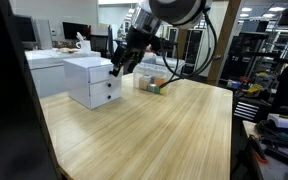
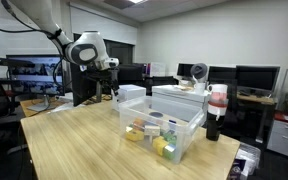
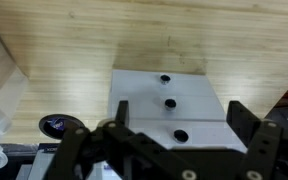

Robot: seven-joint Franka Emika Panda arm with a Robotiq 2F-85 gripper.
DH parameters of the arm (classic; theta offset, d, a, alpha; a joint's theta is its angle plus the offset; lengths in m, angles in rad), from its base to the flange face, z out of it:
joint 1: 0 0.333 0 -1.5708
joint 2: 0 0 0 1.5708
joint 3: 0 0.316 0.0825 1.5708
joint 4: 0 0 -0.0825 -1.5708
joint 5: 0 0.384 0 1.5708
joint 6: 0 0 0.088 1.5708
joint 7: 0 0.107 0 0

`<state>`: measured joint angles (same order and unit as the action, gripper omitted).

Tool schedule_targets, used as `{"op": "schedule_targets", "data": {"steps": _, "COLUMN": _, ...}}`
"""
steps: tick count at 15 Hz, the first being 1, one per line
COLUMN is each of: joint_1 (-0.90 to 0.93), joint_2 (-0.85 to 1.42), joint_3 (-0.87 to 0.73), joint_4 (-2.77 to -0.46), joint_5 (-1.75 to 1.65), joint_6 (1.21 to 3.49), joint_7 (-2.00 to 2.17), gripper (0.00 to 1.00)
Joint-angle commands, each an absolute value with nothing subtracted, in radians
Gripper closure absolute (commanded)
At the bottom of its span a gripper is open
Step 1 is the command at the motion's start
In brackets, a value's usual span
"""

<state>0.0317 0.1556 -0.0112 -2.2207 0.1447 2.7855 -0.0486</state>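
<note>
The claw (image 3: pixel 180 114) is standing wide open and is holding nothing; its two dark, blocky fingers (image 3: pixel 122 110) are showing at the bottom of the wrist view. It is hanging just over the drawers (image 3: pixel 169 95), on the knob side, and I cannot tell if it is touching them.

The drawers are a small white box with flat, smooth faces and straight edges. Three round black knobs (image 3: pixel 170 102) are sitting in a line on the front. In an exterior view the claw (image 1: pixel 119 68) is coming down on the box (image 1: pixel 94 80) from above at a slant.

The box is resting on a table (image 1: pixel 164 130) of pale wood with a long straight grain and a rounded corner.

Beyond the drawers, a clear plastic bin (image 2: pixel 180 128) with thin glossy walls is standing on the same table. It is holding small yellow, green and white things. Just beside the bin, on the side away from the drawers, a dark bottle (image 2: pixel 216 112) with a red top is standing upright.
</note>
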Motion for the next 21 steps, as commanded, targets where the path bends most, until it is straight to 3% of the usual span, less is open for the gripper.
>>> {"op": "schedule_targets", "data": {"steps": 1, "joint_1": 0.017, "joint_2": 0.226, "joint_3": 0.003, "joint_4": -2.147, "joint_5": 0.143, "joint_6": 2.792, "joint_7": -0.02, "gripper": 0.0}}
{"op": "schedule_targets", "data": {"steps": 3, "joint_1": 0.017, "joint_2": 0.253, "joint_3": 0.003, "joint_4": -2.113, "joint_5": 0.142, "joint_6": 2.791, "joint_7": -0.004, "gripper": 0.0}}
{"op": "schedule_targets", "data": {"steps": 4, "joint_1": 0.021, "joint_2": 0.264, "joint_3": 0.0, "joint_4": -2.097, "joint_5": 0.136, "joint_6": 2.782, "joint_7": 0.011, "gripper": 0.25}}
{"op": "schedule_targets", "data": {"steps": 5, "joint_1": 0.021, "joint_2": 0.268, "joint_3": 0.002, "joint_4": -2.091, "joint_5": 0.137, "joint_6": 2.778, "joint_7": 0.014, "gripper": 0.26}}
{"op": "schedule_targets", "data": {"steps": 15, "joint_1": 0.028, "joint_2": 0.264, "joint_3": 0.014, "joint_4": -2.102, "joint_5": 0.117, "joint_6": 2.784, "joint_7": 0.019, "gripper": 0.94}}
{"op": "schedule_targets", "data": {"steps": 19, "joint_1": 0.033, "joint_2": 0.243, "joint_3": 0.009, "joint_4": -2.128, "joint_5": 0.086, "joint_6": 2.784, "joint_7": 0.025, "gripper": 1.0}}
{"op": "schedule_targets", "data": {"steps": 20, "joint_1": 0.035, "joint_2": 0.243, "joint_3": 0.005, "joint_4": -2.128, "joint_5": 0.074, "joint_6": 2.782, "joint_7": 0.029, "gripper": 0.97}}
{"op": "schedule_targets", "data": {"steps": 21, "joint_1": 0.033, "joint_2": 0.241, "joint_3": 0.006, "joint_4": -2.129, "joint_5": 0.072, "joint_6": 2.774, "joint_7": 0.028, "gripper": 0.72}}
